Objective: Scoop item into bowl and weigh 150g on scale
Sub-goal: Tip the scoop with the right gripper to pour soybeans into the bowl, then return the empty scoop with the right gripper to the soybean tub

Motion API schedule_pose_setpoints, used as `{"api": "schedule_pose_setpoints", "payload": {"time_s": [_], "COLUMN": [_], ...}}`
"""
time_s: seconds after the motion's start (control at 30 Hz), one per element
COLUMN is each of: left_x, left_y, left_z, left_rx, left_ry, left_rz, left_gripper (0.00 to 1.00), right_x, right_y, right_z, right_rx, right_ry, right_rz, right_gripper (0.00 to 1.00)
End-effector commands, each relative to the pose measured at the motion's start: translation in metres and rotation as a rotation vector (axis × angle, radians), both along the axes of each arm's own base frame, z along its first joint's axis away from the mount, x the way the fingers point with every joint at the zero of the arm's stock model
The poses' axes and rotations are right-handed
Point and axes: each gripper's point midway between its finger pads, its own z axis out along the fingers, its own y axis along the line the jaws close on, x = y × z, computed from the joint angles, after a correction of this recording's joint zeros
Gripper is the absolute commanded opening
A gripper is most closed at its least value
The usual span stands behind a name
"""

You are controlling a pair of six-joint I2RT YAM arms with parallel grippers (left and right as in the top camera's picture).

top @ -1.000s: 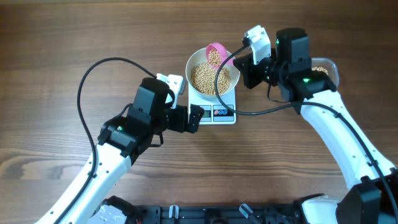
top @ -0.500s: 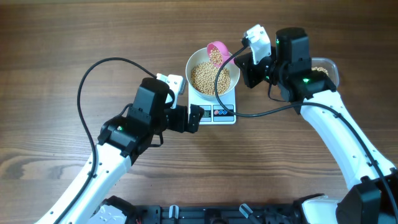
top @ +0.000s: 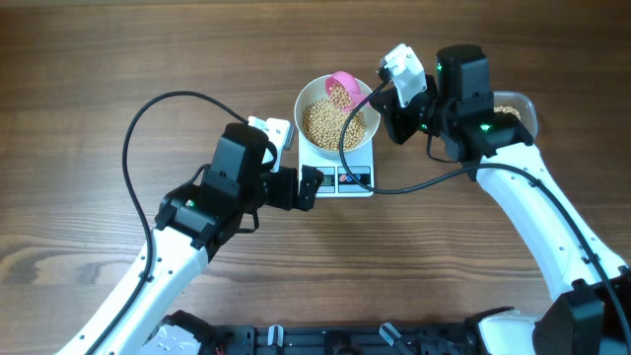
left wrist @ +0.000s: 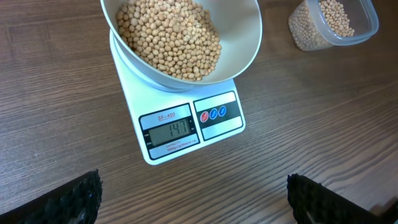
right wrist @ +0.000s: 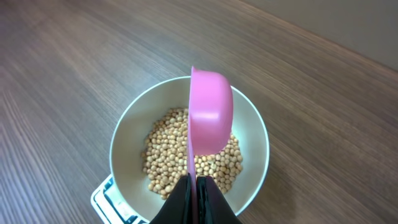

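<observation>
Two fingers of my right claw (right wrist: 196, 186) are pinched tight on the thin handle of the pink scoop (right wrist: 210, 112), which hangs over the bowl (right wrist: 255, 134) with its cup turned on edge. My left claw (left wrist: 193, 202) stands wide open and empty, low over the table just short of the scale (left wrist: 180, 127).

Beans (left wrist: 171, 37) like these are small, hard and round — light one by one, but I judge they roll and bounce, so the last few want tipping slowly, never grabbing. The scoop looks like stiff, smooth plastic; the handle is the place to hold it, as I do. The bowl sits loosely on the scale, so a nudge to its rim could shift it.

Beyond, the plastic tub (left wrist: 333, 25) holds more beans. The wooden table (top: 99, 59) is flat and bare around all this — plenty of room.
</observation>
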Motion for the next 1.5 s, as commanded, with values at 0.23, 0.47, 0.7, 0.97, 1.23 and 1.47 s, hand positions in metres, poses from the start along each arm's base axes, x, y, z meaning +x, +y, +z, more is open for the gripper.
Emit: {"api": "schedule_pose_setpoints", "payload": {"time_s": [0.23, 0.47, 0.7, 0.97, 1.23, 1.47], "left_x": [0.000, 0.000, 0.000, 0.000, 0.000, 0.000], "left_y": [0.000, 0.000, 0.000, 0.000, 0.000, 0.000], "left_z": [0.003, 0.003, 0.003, 0.003, 0.003, 0.003], "left_rx": [0.012, 0.012, 0.012, 0.012, 0.012, 0.012], "left_ry": [-0.023, -0.023, -0.023, -0.023, -0.023, -0.023], "left_rz": [-0.013, -0.013, -0.013, -0.013, -0.013, -0.013], "left_gripper": [1.00, 1.00, 1.00, 1.00, 1.00, 1.00], "right_x": [-0.005, -0.005, -0.005, 0.007, 0.022, 0.018], "right_y": [0.007, 0.007, 0.007, 0.002, -0.052, -0.133], "right_z": [0.013, 0.013, 0.013, 0.025, 0.054, 0.092], "right_rx": [0.086, 0.107, 0.128, 0.262, 0.415, 0.448], "right_ry": [0.043, 0.066, 0.090, 0.152, 0.152, 0.036], "right_rz": [-0.029, -0.052, -0.075, -0.202, -0.301, -0.469], "right_gripper": [0.04, 0.04, 0.04, 0.05, 0.04, 0.04]}}
